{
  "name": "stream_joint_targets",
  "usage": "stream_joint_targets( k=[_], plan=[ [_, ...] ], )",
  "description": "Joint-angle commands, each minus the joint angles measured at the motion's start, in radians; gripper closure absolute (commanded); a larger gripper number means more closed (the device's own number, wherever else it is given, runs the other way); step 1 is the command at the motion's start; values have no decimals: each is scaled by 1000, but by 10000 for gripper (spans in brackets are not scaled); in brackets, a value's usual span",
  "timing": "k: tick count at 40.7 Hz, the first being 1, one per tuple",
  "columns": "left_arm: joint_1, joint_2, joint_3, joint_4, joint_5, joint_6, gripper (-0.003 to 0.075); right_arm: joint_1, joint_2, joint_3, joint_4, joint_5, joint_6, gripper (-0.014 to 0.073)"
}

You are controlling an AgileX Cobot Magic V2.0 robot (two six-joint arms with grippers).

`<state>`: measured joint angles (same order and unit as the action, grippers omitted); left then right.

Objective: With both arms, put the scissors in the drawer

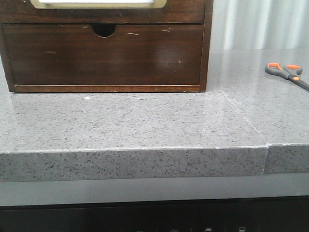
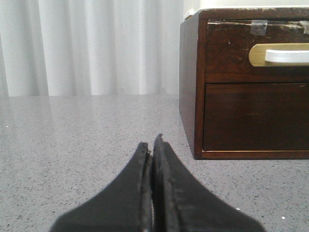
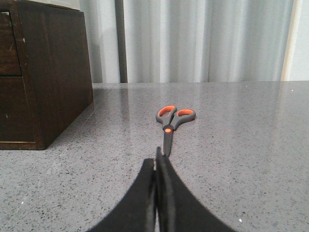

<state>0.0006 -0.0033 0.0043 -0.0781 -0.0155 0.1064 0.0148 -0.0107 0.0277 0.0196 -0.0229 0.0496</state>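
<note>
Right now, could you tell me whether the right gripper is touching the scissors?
Cannot tell. In the right wrist view the shut right gripper lines up with the blade end of the scissors, hiding any gap. The front view shows no gripper.

Grey speckled countertop carries scissors and wooden cabinet.

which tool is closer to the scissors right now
Right. The right tool, shut, sits just short of the scissors' blade tips on the counter. The left tool, also shut, faces the wooden cabinet; no scissors in its view.
</note>
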Motion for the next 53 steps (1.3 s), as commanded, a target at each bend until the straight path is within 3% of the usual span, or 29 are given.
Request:
stream_joint_targets(
  k=[1,30,37,43,53],
  plan=[
    [0,-19,24,-1,-83,-11,741,1,-16,0,0,-83,0,711],
    [0,-19,24,-1,-83,-11,741,1,-16,0,0,-105,-1,711],
    [-2,-19,6,-1,-158,-11,741,1,-16,-31,0,-97,-1,711],
    [-2,-16,-110,-1,-133,-11,741,1,-16,-156,0,-6,-1,711],
    [-2,11,-394,-1,76,-11,741,1,63,-414,-3,179,-1,711]
  ],
)
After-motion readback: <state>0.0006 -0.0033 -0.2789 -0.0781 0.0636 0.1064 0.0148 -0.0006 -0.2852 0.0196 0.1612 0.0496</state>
